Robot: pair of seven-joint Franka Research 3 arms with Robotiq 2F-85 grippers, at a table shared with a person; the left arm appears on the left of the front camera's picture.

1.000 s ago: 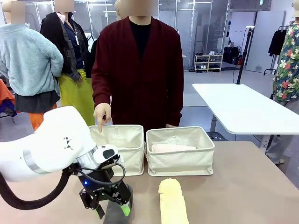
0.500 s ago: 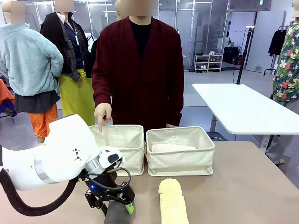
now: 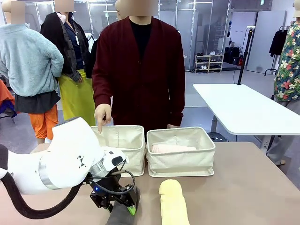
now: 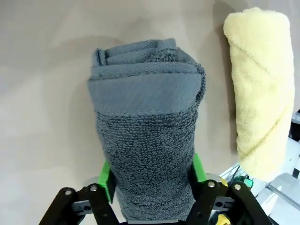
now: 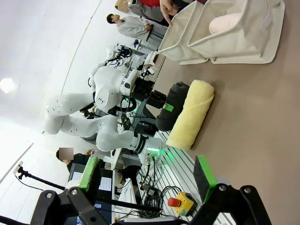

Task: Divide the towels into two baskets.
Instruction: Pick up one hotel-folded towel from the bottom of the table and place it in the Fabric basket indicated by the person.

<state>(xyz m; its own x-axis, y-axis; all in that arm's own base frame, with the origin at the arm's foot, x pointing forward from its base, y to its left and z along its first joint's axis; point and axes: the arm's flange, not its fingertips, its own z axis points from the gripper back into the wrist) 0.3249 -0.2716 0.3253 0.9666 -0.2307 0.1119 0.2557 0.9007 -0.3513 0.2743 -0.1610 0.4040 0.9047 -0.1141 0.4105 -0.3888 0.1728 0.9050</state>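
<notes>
Looking across the desk [image 3: 243,187], I see the right basket [image 3: 180,161] holding the pink towel [image 3: 171,148], the left basket [image 3: 124,147] just beside it; the yellow towel [image 3: 172,202] and grey towel [image 4: 145,126] lie nearer me. The left end effector [image 4: 151,174] is clamped on the grey towel; the right end effector [image 5: 146,174] gapes empty.

Grey towel [image 3: 120,217] cut off below; yellow towel [image 3: 172,204] likewise

Bright even light; soft shadows; sharp focus; wrist-view edges distorted.
</notes>
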